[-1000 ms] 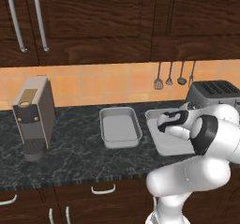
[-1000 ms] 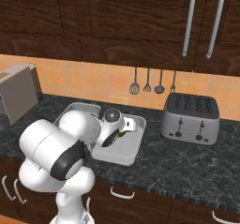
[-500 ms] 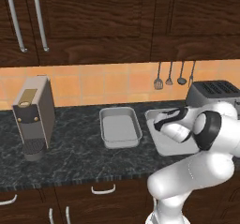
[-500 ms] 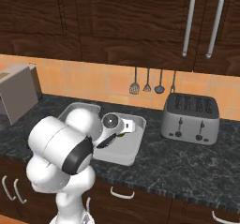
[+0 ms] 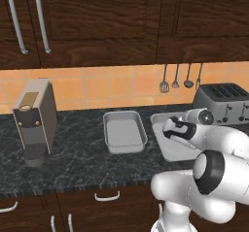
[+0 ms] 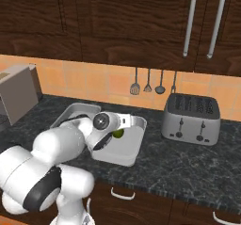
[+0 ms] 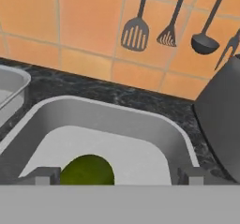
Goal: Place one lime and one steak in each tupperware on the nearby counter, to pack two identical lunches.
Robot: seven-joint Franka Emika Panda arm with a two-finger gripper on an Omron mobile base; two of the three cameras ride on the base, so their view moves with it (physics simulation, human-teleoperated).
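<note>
Counter (image 5: 73, 163), black-grey marbled stone over dark wood drawers, carries all items along the orange tiled backsplash, w/ dark upper cabinets (image 5: 97, 22) above. A coffee machine (image 5: 33, 119) stands at the far left in the left base view; a silver toaster (image 6: 190, 119) stands at the right end, below a row of hanging utensils (image 6: 148, 83). Two tupperware trays lie side by side, near but not touching, long sides roughly parallel, so both sit within one reach. Left tupperware (image 5: 124, 131) looks bare inside: no lime, no steak. Right tupperware (image 6: 132, 148), nearer the toaster, holds one lime (image 6: 118, 133) resting on its floor toward the back wall; in the hand view the lime (image 7: 87, 170) sits low in frame, between the two finger tips and beyond them. The arm is folded forward over the right tray, wrist low, gripper (image 7: 117, 175) pointing into it from the front rim. Fingers (image 7: 43, 175) are spread wide, one to each side of the lime w/ clear gap on the right; nothing is clamped. The lime sits well clear of the right pad and close beside the left pad, w/ both tips showing at the frame bottom. Judgement: the posture fits a drop-off just made in this tray, approx. a quarter of the task done at most. Left to do: 2nd lime to the left tray, plus one steak per tray. No steak or 2nd lime is visible on this stretch of counter.
</note>
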